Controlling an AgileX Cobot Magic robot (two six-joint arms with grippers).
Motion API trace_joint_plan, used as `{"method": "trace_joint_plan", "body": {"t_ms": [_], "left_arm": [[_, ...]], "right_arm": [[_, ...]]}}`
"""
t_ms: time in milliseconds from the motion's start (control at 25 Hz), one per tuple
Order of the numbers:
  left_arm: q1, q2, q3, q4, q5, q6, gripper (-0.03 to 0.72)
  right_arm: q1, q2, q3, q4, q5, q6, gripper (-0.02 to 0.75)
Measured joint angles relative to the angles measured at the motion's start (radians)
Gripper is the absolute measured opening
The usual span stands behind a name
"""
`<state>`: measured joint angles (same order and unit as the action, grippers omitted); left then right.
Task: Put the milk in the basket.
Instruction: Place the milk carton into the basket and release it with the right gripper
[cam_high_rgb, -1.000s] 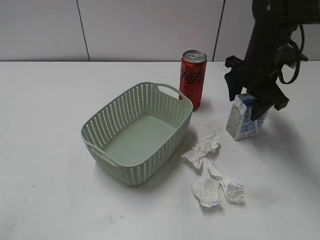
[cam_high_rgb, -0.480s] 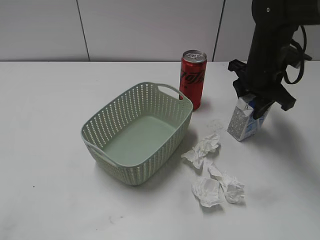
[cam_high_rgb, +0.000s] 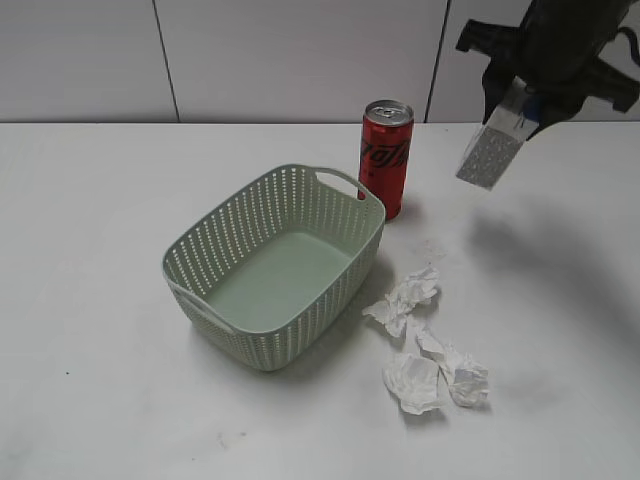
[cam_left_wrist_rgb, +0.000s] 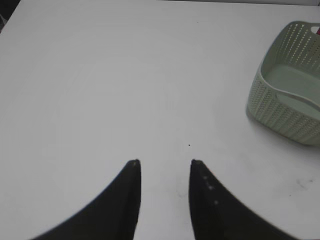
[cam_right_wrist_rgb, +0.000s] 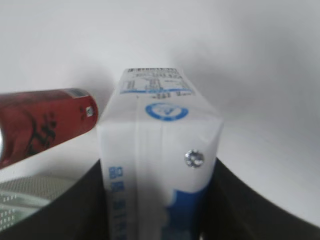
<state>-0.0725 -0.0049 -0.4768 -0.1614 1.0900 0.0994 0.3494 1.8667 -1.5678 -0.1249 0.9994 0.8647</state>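
While the left gripper (cam_left_wrist_rgb: 163, 162) is held spread over bare table, the milk carton (cam_high_rgb: 495, 147), white with blue print and grey speckled side, is pinched tilted in the right gripper (cam_high_rgb: 535, 90), above the table, right of the red can (cam_high_rgb: 386, 157).

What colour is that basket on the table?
The basket is pale sage green with perforated, woven-look sides; the exterior view shows it best.

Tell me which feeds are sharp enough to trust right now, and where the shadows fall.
Exterior view: sharp; the lifted milk casts a soft shadow on the table right of the can. Right wrist view: carton close and slightly blurred, claw edges dark. Left wrist view: clear, even light, basket crisp.
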Motion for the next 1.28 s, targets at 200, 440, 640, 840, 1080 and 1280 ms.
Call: {"method": "trace_joint_plan", "body": {"t_ms": [200,440,640,840,1080,1280], "left_arm": [[0.000,0.000,0.000,0.000,0.000,0.000,0.237],[0.000,0.000,0.000,0.000,0.000,0.000,0.237],[0.000,0.000,0.000,0.000,0.000,0.000,0.237],[0.000,0.000,0.000,0.000,0.000,0.000,0.237],[0.000,0.000,0.000,0.000,0.000,0.000,0.237],[0.000,0.000,0.000,0.000,0.000,0.000,0.237]], "right_arm": [[0.000,-0.019,-0.121,0.111,0.145,-0.389,0.351],[0.062,-0.019,-0.257,0.241,0.221,-0.746,0.351],[0.238,-0.016,-0.298,0.238,0.221,-1.019,0.351],[0.387,0.083,-0.304,0.158,0.225,-1.084,0.350],[0.432,0.265,-0.304,0.132,0.218,-1.100,0.350],[0.432,0.329,-0.304,0.114,0.132,-1.102,0.351]]}}
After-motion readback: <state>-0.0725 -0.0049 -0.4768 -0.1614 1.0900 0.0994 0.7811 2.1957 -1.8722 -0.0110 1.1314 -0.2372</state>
